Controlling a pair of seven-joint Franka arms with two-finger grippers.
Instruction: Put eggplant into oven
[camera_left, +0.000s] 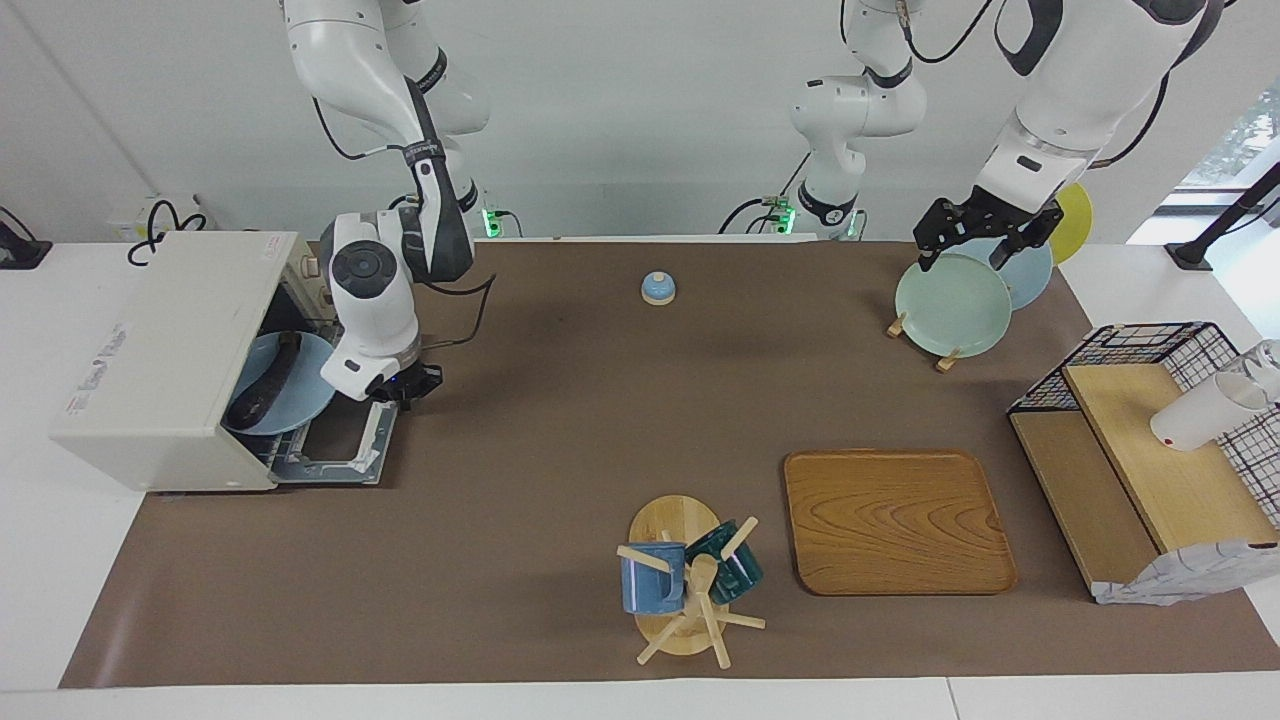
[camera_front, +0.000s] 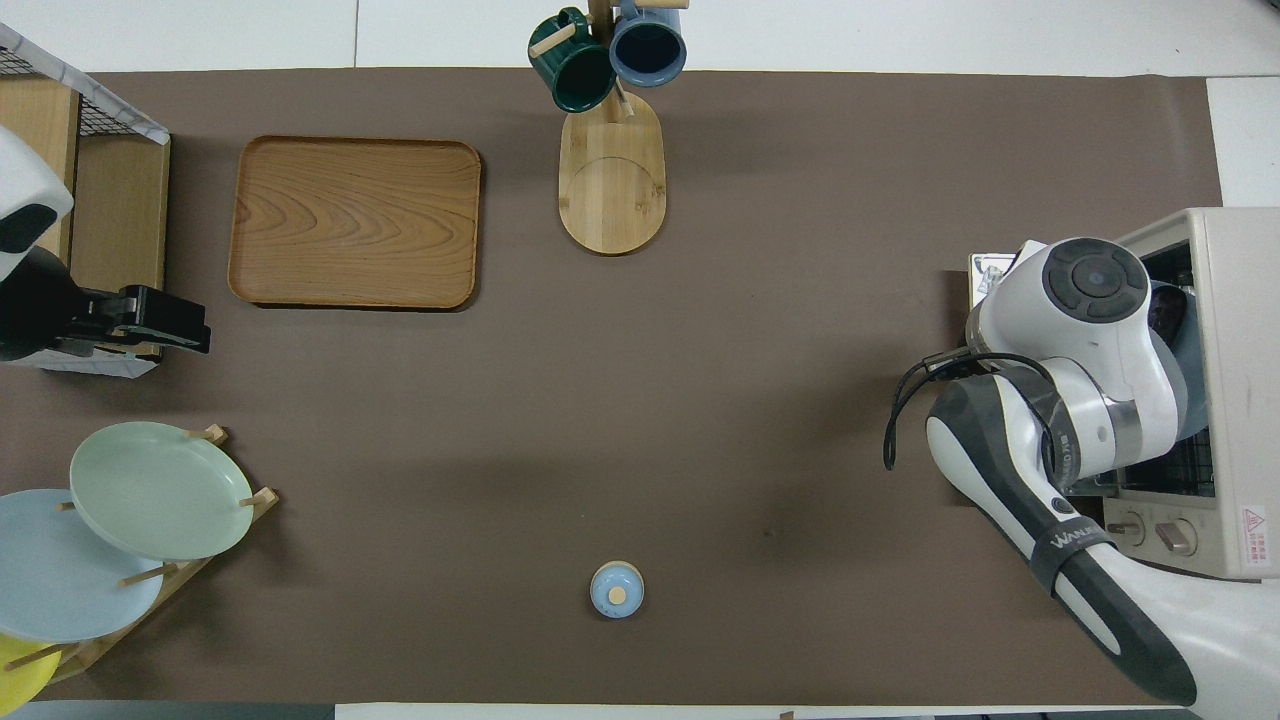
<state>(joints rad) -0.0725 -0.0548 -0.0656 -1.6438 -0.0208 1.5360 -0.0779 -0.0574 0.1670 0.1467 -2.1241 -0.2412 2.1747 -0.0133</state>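
The white oven (camera_left: 170, 350) stands at the right arm's end of the table, its door (camera_left: 340, 450) dropped open and flat. The dark eggplant (camera_left: 265, 385) lies on a blue plate (camera_left: 305, 400) inside the oven on the rack. In the overhead view only a bit of the eggplant (camera_front: 1165, 310) and the plate (camera_front: 1190, 375) shows past the arm, by the oven (camera_front: 1240, 330). My right gripper (camera_left: 408, 384) hangs low over the edge of the open door, apart from the plate. My left gripper (camera_left: 962, 252) is open beside the plate rack and waits.
A plate rack (camera_left: 945, 355) with green, blue and yellow plates stands near the left arm. A small blue bell (camera_left: 657, 288), a mug tree (camera_left: 690, 585) with two mugs, a wooden tray (camera_left: 897, 520) and a wire shelf (camera_left: 1150, 440) are also on the table.
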